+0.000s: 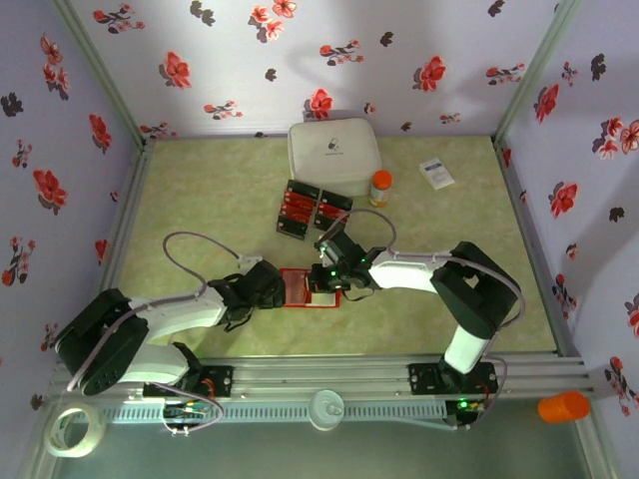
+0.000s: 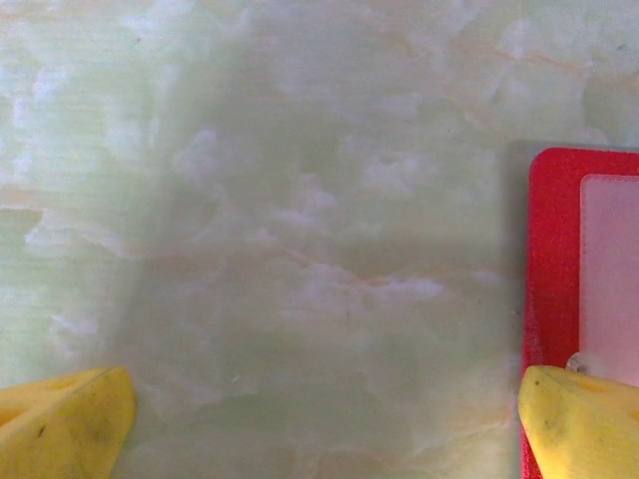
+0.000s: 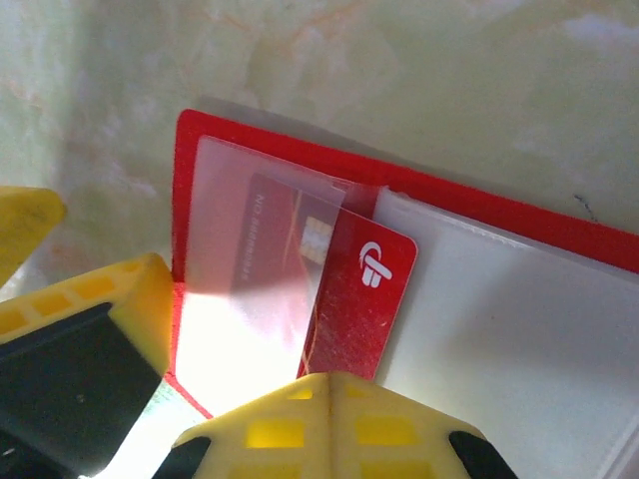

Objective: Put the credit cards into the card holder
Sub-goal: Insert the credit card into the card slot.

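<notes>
From above, my left gripper (image 1: 272,289) and right gripper (image 1: 324,281) cover both ends of the card holder (image 1: 297,291) on the bench (image 1: 200,200), long axis left-right. Left wrist: spread wide, holder cut off. Right wrist: pinching a credit card (image 3: 374,279), slanted, half under the pocket (image 3: 250,249)

Bare table (image 2: 300,249) between left gripper's (image 2: 324,424) wide jaws, card holder (image 2: 551,279) under one tip; ahead of right gripper's (image 3: 334,394) closed jaws the pinched credit card (image 3: 364,299) sits half inside the pocket, left arm's finger (image 3: 110,299) crowding alongside.
</notes>
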### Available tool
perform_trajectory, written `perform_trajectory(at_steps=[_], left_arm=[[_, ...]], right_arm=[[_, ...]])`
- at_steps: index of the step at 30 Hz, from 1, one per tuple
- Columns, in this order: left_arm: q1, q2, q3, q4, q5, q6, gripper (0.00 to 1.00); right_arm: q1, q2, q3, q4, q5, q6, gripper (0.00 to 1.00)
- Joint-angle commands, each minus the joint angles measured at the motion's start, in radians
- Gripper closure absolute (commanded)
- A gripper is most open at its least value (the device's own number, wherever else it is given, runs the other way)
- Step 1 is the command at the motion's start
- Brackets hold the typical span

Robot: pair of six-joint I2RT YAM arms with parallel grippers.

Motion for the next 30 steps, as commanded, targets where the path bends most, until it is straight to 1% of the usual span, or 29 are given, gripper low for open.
perform_trajectory(at_steps=[1,8,15,21,30], left_arm=[[0.008,0.037,-0.035,0.037,0.024,-0.026,0.0],[0.009,0.031,-0.03,0.046,0.033,-0.027,0.0],[0.016,-0.042,-0.002,-0.01,0.023,-0.018,0.0],[0.035,-0.062,-0.008,-0.025,0.025,-0.009,0.0],[0.034,-0.01,-0.044,0.026,0.043,-0.017,0.0]], right_arm=[[0.014,0.034,0.04,-0.029,0.0,-0.024,0.95],[0.041,0.094,0.092,-0.037,-0.004,-0.021,0.97],[0.047,0.116,0.116,-0.044,0.0,-0.017,0.97],[0.046,0.075,0.119,-0.072,0.006,-0.03,0.96],[0.034,0.002,0.115,-0.138,0.054,-0.066,0.94]])
